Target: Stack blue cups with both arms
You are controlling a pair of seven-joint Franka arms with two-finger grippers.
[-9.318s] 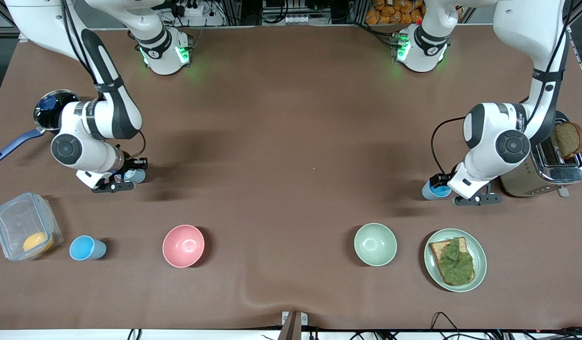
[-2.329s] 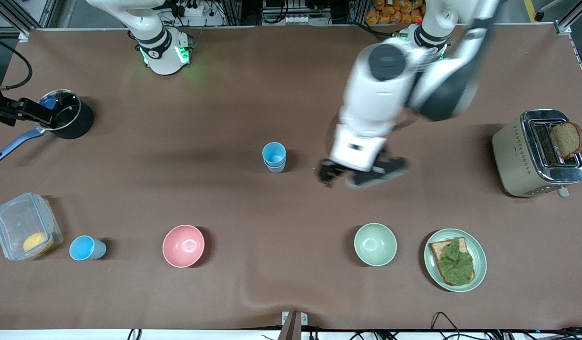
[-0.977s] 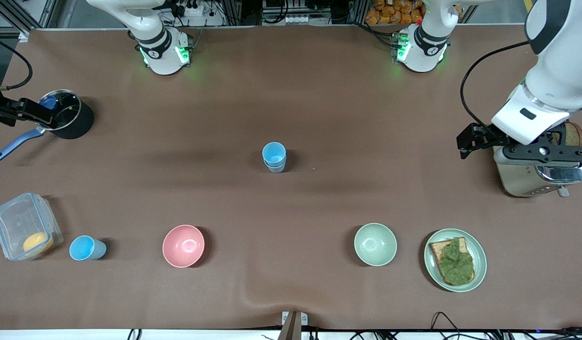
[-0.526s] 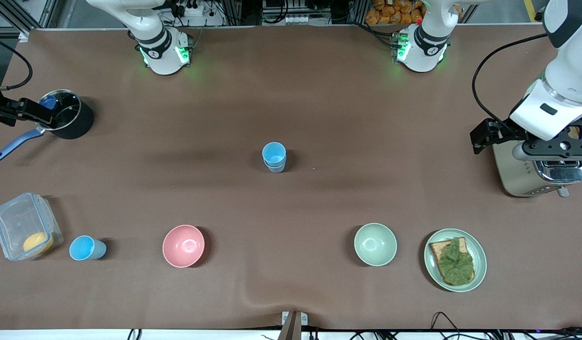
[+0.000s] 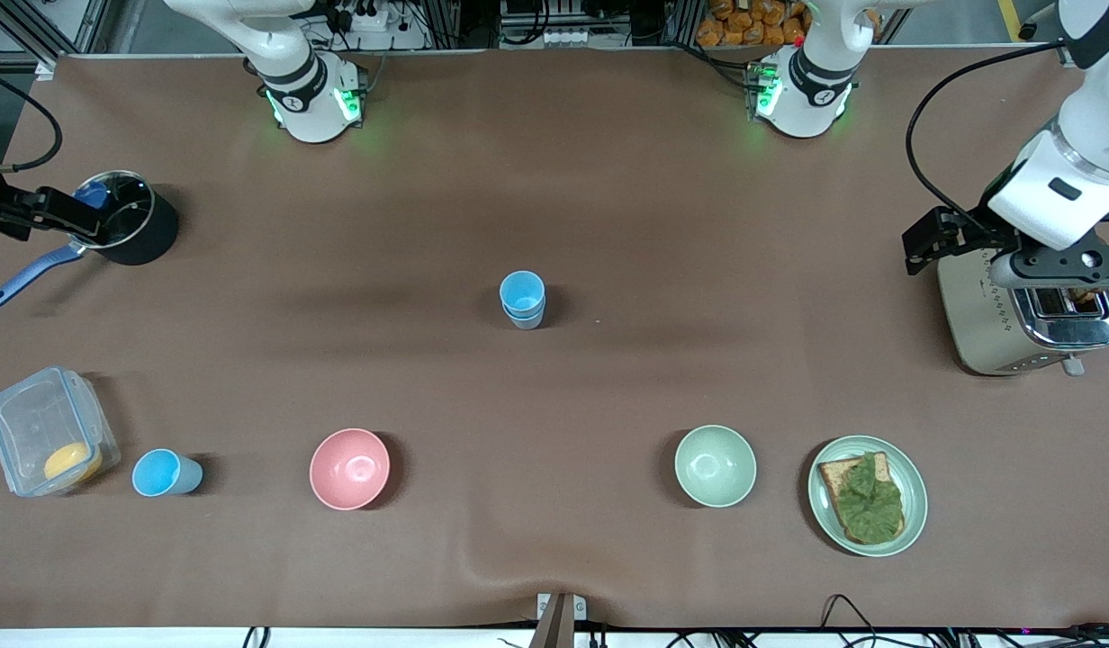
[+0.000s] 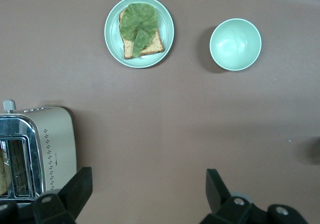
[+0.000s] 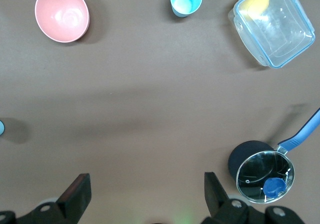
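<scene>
Two blue cups stand nested as one stack at the middle of the brown worktop. A third blue cup stands alone, empty, between a clear lidded box holding something yellow and the empty pink bowl, toward the right arm's end. The pale green bowl is empty; beside it a green plate carries toast under a leaf. A dark saucepan has a glass lid with a blue knob. No writing can be read. The left pincer hangs released over the toaster and the worktop beside it. The right pincer, also spread and empty, waits by the saucepan
</scene>
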